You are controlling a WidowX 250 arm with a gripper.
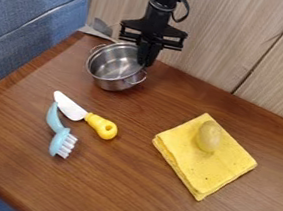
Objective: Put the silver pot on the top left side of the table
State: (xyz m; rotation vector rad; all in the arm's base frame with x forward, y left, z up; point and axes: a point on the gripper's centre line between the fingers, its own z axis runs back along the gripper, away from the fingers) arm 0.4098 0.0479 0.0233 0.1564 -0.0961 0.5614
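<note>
1. Landmark: knife [102, 125]. Pot [110, 82] is upright or nearly so, beyond the knife and a touch to its right in view, already in the table's [110, 193] top left part.
2. Gripper [147, 57] is beyond the knife, right of it, at the pot's right-hand rim. Closed on the rim.
3. Step in hand, my reading: final settling and letting go. Whether the base bears fully on the wood, cannot tell.
4. To do it well: lower straight down until the base sits flat, release gently, then rise vertically. A sideways exit could snag the rim or loop handle and drag the pot.
5. Any nudge farther from the knife should be small; the grey utensil [102, 28] out that way could get bumped. Thin metal, likely light, apt to skid or tip.
6. Writing: no label or lettering legible on pot or knife.
</note>
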